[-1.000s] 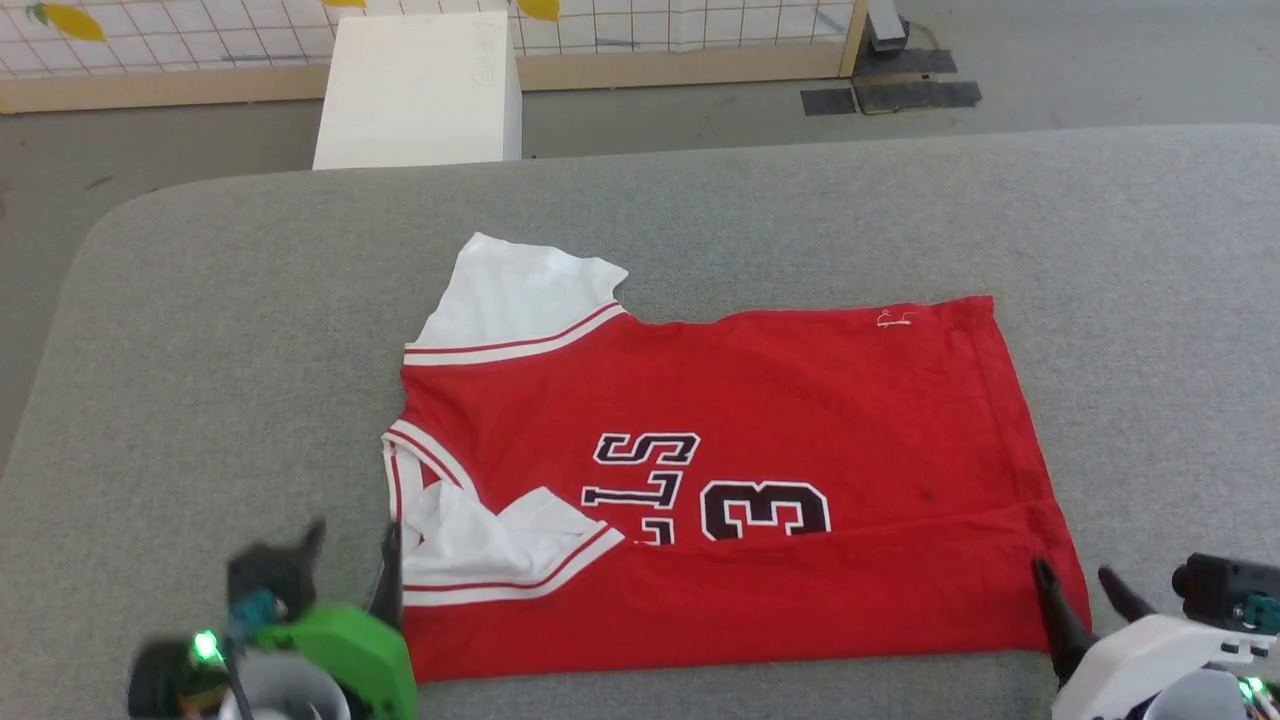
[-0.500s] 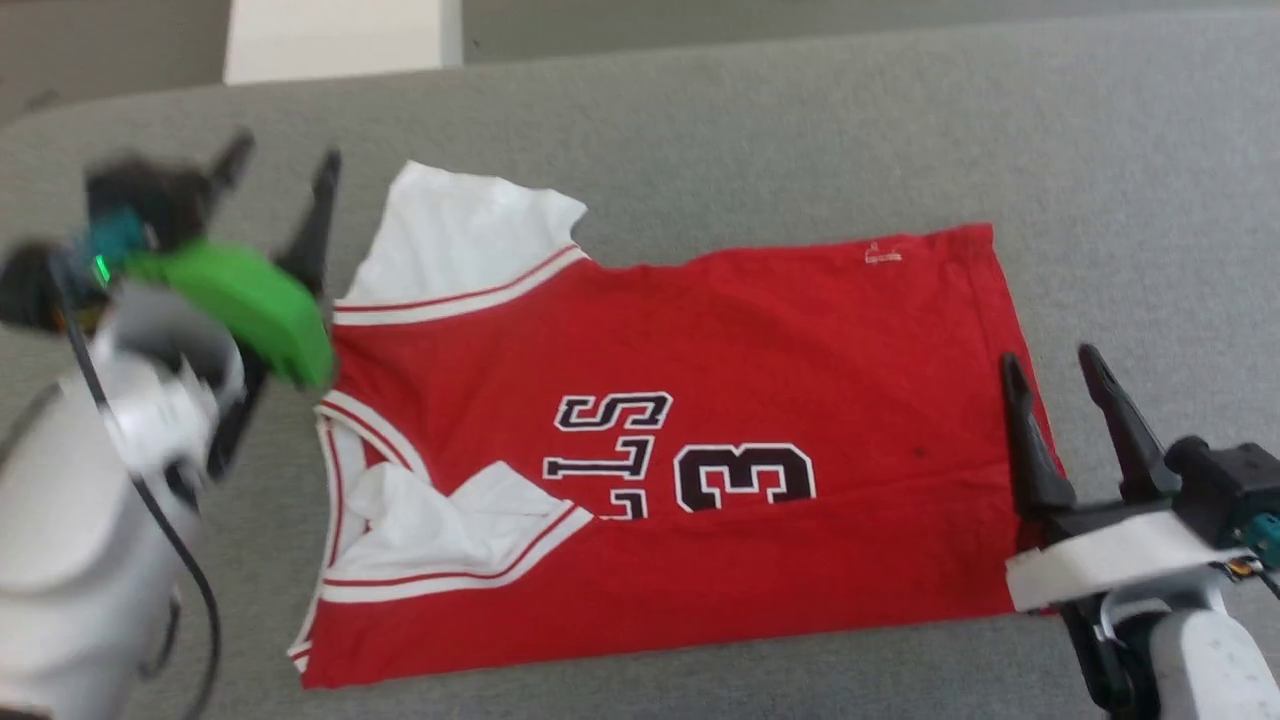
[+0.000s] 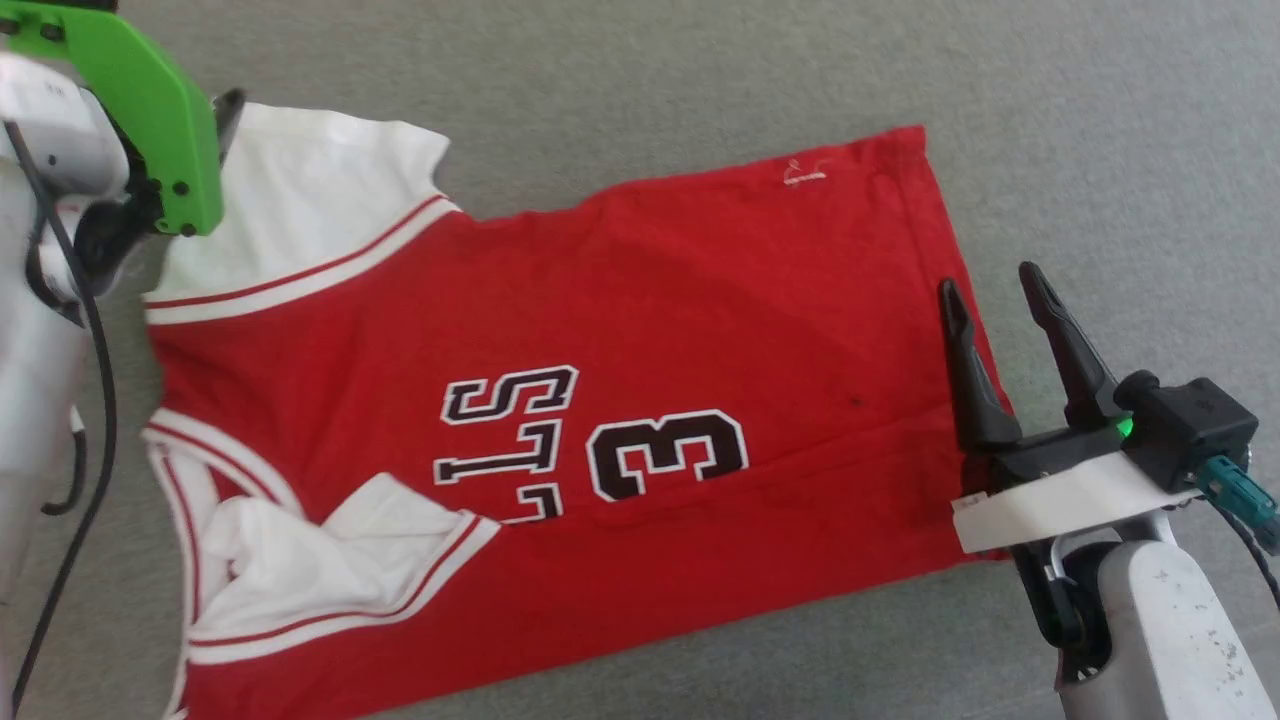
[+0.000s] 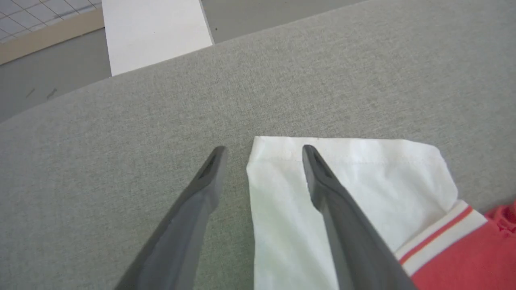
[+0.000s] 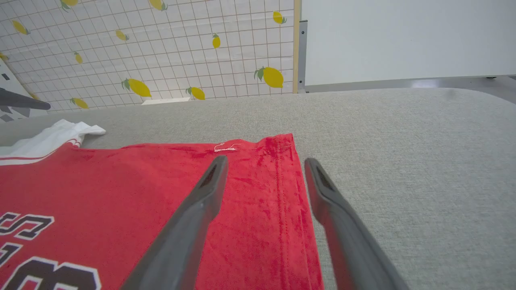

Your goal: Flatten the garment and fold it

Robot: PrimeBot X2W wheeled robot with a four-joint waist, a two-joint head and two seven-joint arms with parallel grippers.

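Red garment point(image 3: 700, 330) lies flat on grey table point(image 3: 700, 80), long axis left-right. L gripper point(image 4: 264, 149) spread wide, straddling far-left sleeve point(image 4: 363, 173) edge; R gripper point(image 3: 988, 278) likewise released, empty, over right hem point(image 5: 282, 193).

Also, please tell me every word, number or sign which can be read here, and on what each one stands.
"3": black with white outline, lying sideways on the chest of the jersey.
"S", "L": same style, sideways, beside the number. The next letter is cut off by a fold, so the whole word cannot be read.
Small white mark near the hem: too small to read.
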